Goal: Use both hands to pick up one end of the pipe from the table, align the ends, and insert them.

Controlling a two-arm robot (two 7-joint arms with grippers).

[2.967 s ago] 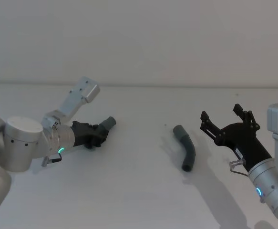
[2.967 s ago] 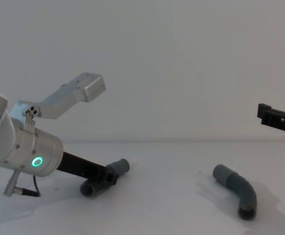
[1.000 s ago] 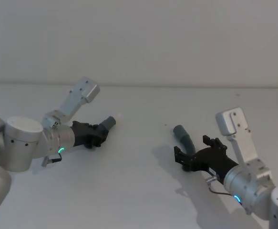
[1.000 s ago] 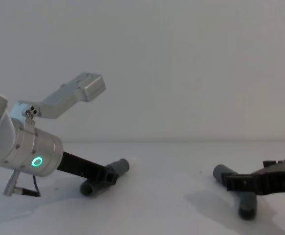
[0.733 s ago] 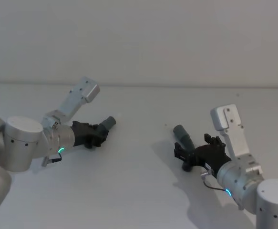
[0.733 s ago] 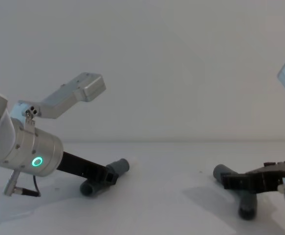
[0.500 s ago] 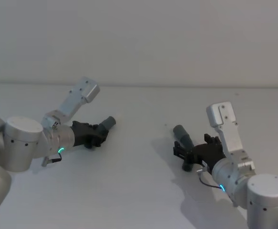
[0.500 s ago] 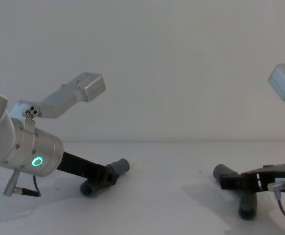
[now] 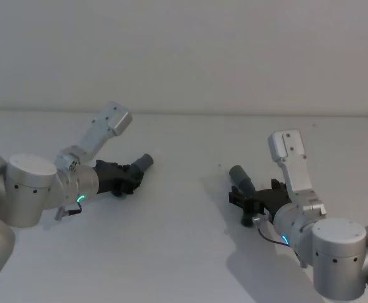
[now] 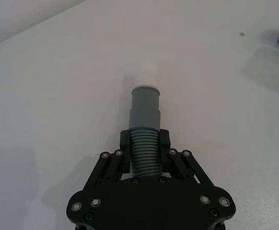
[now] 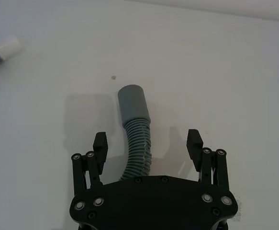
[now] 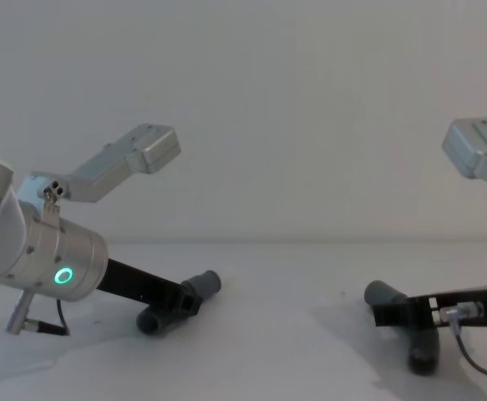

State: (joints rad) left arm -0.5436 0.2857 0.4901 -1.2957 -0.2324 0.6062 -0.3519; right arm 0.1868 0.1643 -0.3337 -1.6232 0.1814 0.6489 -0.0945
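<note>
Lying flat on the table [image 9: 171, 252], the right pipe piece [image 9: 242, 180] curves gently. Its smooth cuff [image 11: 132, 101] points away from the robot, and its ribbed body runs back beneath the right gripper [image 11: 147, 141]. That gripper straddles the piece with its fingers [image 11: 100, 143] released and spread wide. One finger stands on each side of the ribbed body, and neither touches it. In the chest view the gripper sits low across the middle of the piece, close to the table.

Well to the left of the right pipe piece, the left pipe piece [image 9: 141, 165] is clenched in the left gripper [image 10: 145, 143]. The fingers grip its ribbed section from both sides, just behind the cuff. This piece's cuffed end is flat on the table and aimed toward the back right, and it is plain grey.

The right arm [image 9: 335, 252] reaches the right pipe piece from its near right side. The left arm [image 9: 26, 189] lies far to the left of the piece.
</note>
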